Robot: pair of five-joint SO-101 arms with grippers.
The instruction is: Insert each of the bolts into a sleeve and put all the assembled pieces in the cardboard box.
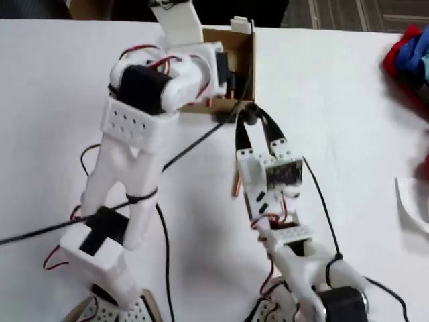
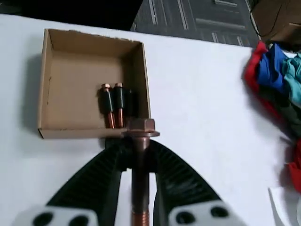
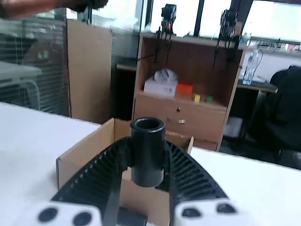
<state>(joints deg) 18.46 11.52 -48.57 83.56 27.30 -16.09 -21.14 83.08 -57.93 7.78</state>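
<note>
The left gripper (image 2: 140, 147) pinches a copper hex-head bolt (image 2: 141, 126), its head just short of the open cardboard box (image 2: 70, 132). From above, two sleeved bolts (image 2: 114, 102) show lying inside. The right gripper (image 3: 146, 147) clamps an upright black cylindrical sleeve (image 3: 147, 131) before the box, whose inside is hidden from that low angle.

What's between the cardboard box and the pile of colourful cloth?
Nothing: in the left wrist view, bare white table runs from the cardboard box to the cloth pile.
</note>
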